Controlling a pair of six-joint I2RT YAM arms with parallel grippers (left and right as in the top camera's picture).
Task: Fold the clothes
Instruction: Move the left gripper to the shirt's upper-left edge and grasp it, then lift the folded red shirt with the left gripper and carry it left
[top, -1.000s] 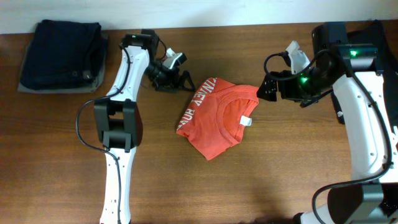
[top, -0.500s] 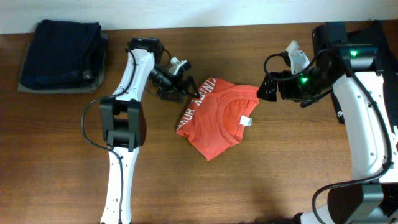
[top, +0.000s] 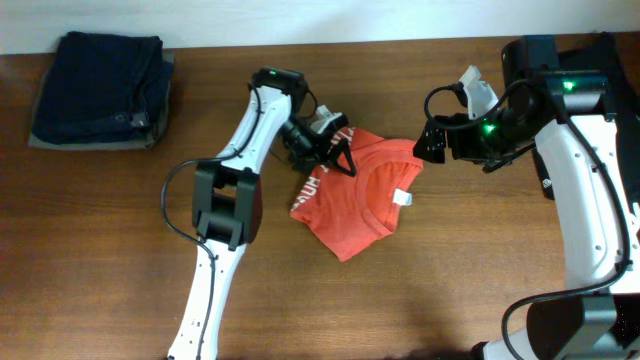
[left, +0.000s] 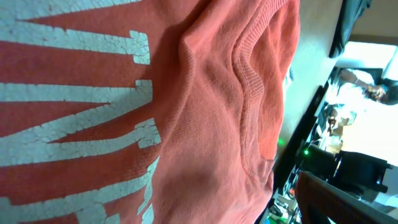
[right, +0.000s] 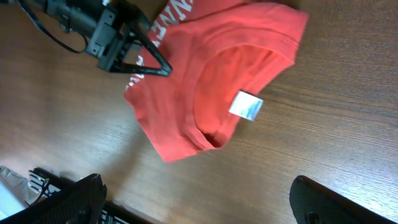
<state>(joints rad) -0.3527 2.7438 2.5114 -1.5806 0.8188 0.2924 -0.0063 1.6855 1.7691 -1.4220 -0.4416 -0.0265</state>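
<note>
Brown wood table (top: 450, 290), a crumpled shirt at its middle, both my pincers empty.
My left pincer (top: 340, 160) stands spread wide over the upper left edge of the red-orange T-shirt (top: 360, 205), by its white lettering (top: 318, 180); I cannot tell whether the tips touch cloth. My right pincer (top: 423, 145) gapes wide just beside the shirt's upper right corner. A white tag (top: 403, 197) shows at the collar. Folded dark clothes (top: 100, 85) lie far left.

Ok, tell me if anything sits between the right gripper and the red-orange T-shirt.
Nothing visible does. Only bare wooden table separates the right gripper from the red-orange T-shirt. The left gripper sits over the shirt's opposite, lettered side, out of that path.
</note>
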